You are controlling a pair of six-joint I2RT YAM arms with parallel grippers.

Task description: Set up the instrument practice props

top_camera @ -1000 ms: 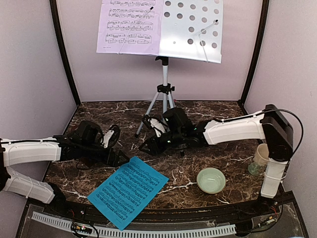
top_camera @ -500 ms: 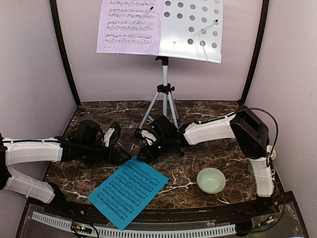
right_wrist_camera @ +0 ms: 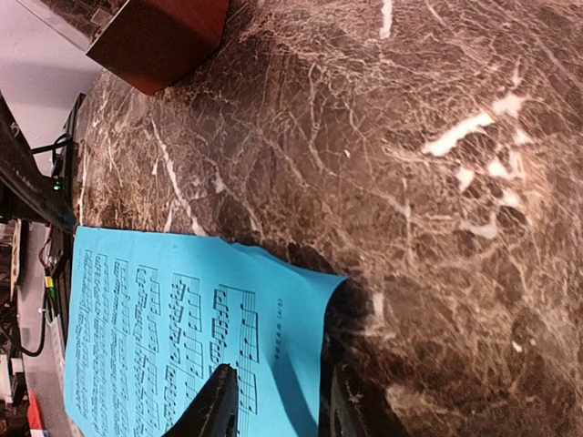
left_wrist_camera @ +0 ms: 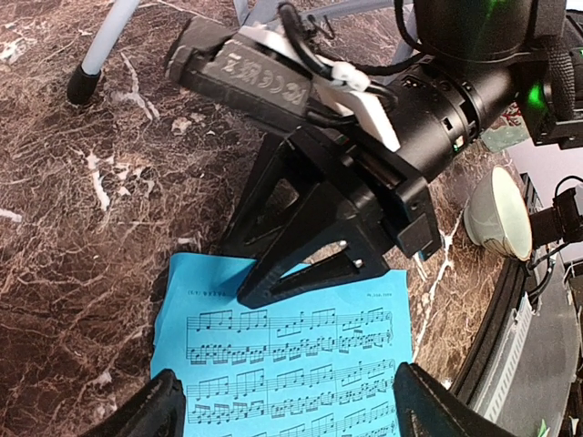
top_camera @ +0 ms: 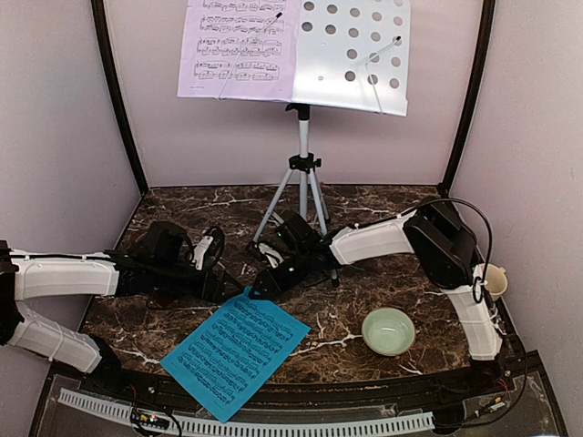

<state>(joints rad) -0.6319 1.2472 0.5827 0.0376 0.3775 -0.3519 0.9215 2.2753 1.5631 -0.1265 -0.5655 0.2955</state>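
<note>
from the top camera i see the music stand upright at 12 o'clock, at the back of the marble table. its white perforated desk sits high above the tripod legs. the lavender page rests on the desk's 9 o'clock half with a thin wire arm across it. the cyan page lies flat on the table at about 7 o'clock, near the front edge, turned like a diamond with one corner pointing to 12.

my right gripper reaches across from 3 o'clock, low over the marble, with its tips at that far corner of the cyan page. in its wrist view the two fingers stand a narrow gap apart. one is over the printed sheet, the other is just past its edge, and the edge runs between them. i cannot tell whether they touch the paper.

my left gripper comes in from 9 o'clock with its jaws wide and nothing held. it looks onto the top of the cyan page, with the right gripper just ahead.

the metronome shows only in the right wrist view, a reddish-brown block on the marble well apart from the page's corner. i can't pick it out from above.

the pale green bowl sits at 4 o'clock. the cream mug is at 3 o'clock, partly behind the right arm.
</note>
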